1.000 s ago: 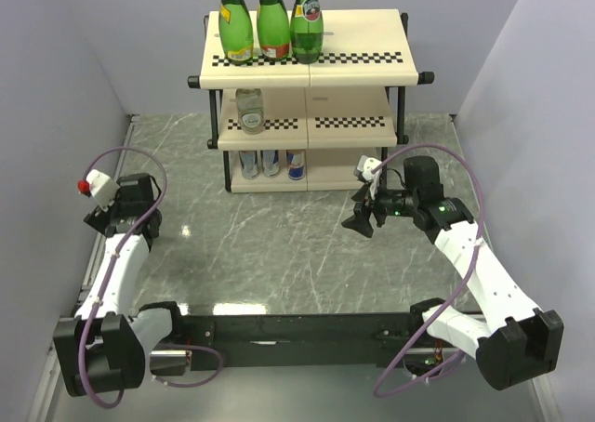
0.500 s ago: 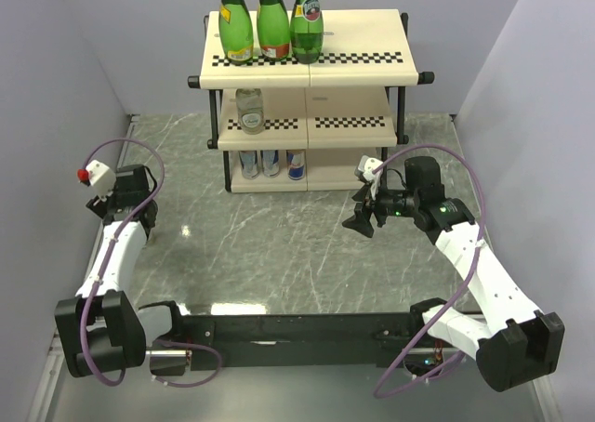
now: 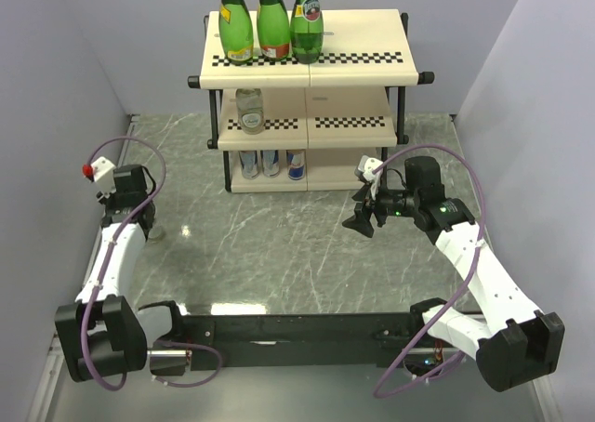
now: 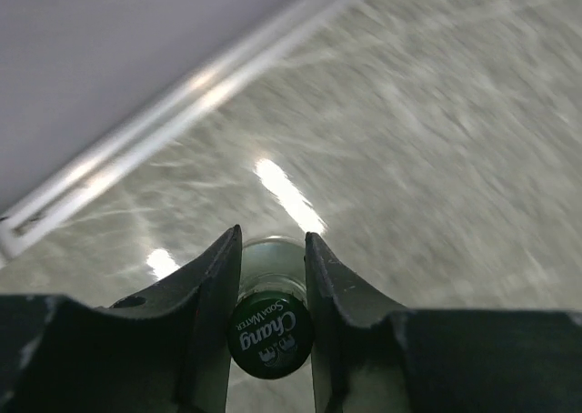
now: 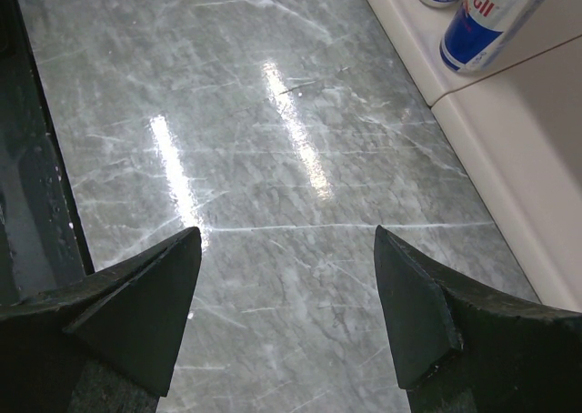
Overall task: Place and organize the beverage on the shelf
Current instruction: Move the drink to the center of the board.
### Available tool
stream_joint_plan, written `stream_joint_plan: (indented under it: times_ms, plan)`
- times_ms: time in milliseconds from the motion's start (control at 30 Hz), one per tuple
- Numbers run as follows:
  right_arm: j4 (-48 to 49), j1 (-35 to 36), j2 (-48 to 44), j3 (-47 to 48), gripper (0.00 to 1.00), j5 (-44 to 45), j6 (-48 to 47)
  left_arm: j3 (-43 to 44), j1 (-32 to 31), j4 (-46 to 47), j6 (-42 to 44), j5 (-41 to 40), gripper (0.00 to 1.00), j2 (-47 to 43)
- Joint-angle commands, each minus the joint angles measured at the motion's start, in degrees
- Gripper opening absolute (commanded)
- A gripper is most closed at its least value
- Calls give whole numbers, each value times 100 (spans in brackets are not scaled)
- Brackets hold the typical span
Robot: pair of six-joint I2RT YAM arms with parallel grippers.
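Observation:
My left gripper (image 4: 273, 242) is shut on the neck of a clear glass bottle with a dark green "Chang Soda Water" cap (image 4: 270, 336), which stands upright on the marble floor near the left wall. From above, the left gripper (image 3: 127, 202) covers that bottle. My right gripper (image 5: 286, 240) is open and holds nothing; it hovers over the floor just in front of the shelf's (image 3: 358, 69) right half. The shelf holds three green bottles (image 3: 272, 22) on top, a clear bottle (image 3: 249, 111) on the middle board and three cans (image 3: 271, 163) at the bottom.
A Red Bull can (image 5: 486, 17) on the bottom board (image 5: 509, 140) lies up and to the left of the right gripper (image 3: 359, 219). The grey wall and its metal floor rail (image 4: 182, 113) run close behind the left gripper. The black base bar (image 3: 297, 329) lies along the near edge.
The left jaws have shut on the bottle's neck, and the left wrist has shifted slightly back. The right arm has not moved.

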Motion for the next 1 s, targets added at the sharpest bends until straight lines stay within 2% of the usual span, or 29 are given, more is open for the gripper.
stream_joint_plan:
  times_ms: [0, 133, 233, 333, 367, 433, 467, 667, 767, 833, 967]
  plan:
    - [7, -35, -93, 207, 82, -94, -74, 250, -29, 302, 222, 1378, 0, -500]
    - [34, -44, -93, 198, 83, -76, -74, -83, -134, 635, 407, 2549, 0, -1036]
    - [16, -52, -58, 198, 83, -67, -75, -233, -485, 732, 530, 3120, 0, -1441]
    - [7, -44, -14, 207, 83, -41, -75, -286, -1038, 829, 723, 3534, 1, -1678]
    - [16, -35, -5, 198, 82, -24, -75, -303, -1501, 925, 836, 3641, 1, -1749]
    - [42, -44, -5, 189, 83, -6, -66, -347, -1908, 1022, 899, 3869, 1, -1749]
    - [34, -44, 4, 189, 83, 20, -66, -356, -2319, 1075, 995, 3983, 1, -1714]
    - [51, -52, 74, 180, 82, 100, -66, -356, -3884, 1637, 1495, 3950, 1, -1223]
    - [69, -52, 109, 172, 83, 161, -66, -269, -4587, 2024, 1873, 3686, 1, -889]
    - [69, -61, 136, 172, 83, 187, -66, -138, -4888, 2217, 2041, 3423, 0, -574]
    - [60, -79, 215, 172, 82, 223, -83, 65, -5678, 2559, 2541, 3396, 0, -29]
